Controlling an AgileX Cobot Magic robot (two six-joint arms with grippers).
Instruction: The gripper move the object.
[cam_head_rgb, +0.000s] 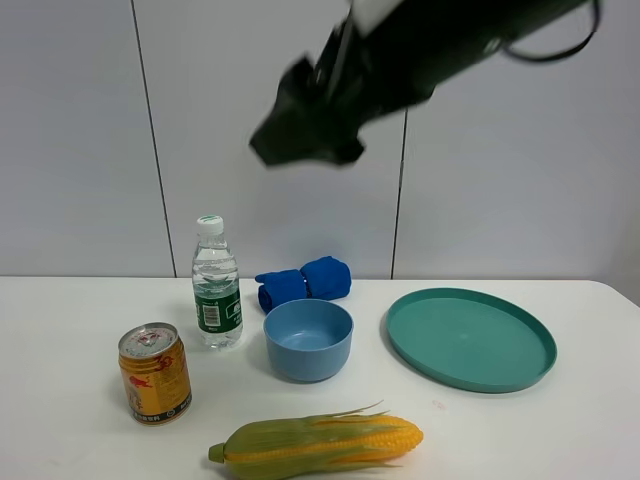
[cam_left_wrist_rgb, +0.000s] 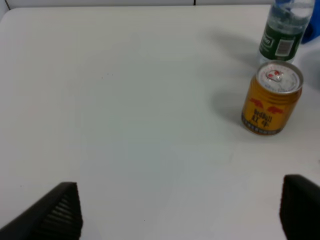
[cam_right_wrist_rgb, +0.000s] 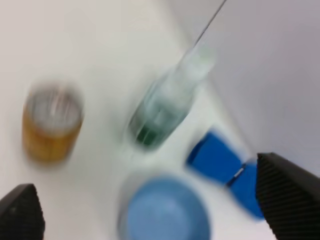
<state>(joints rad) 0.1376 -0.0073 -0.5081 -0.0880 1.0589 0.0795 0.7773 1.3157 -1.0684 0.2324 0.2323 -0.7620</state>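
- One black two-fingered right gripper (cam_right_wrist_rgb: 155, 210) hangs high above the white table (cam_head_rgb: 60, 330), fingers spread wide, holding nothing.
- The yellow ear of corn with green husk (cam_head_rgb: 318, 447) lies at the table's front edge, just before the blue bowl (cam_head_rgb: 308, 339).
- The left gripper (cam_left_wrist_rgb: 180, 212) is spread wide too.

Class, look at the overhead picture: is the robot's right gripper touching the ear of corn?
Apart. The exterior high view shows the right gripper raised high above the table, with the corn lying alone far below it.
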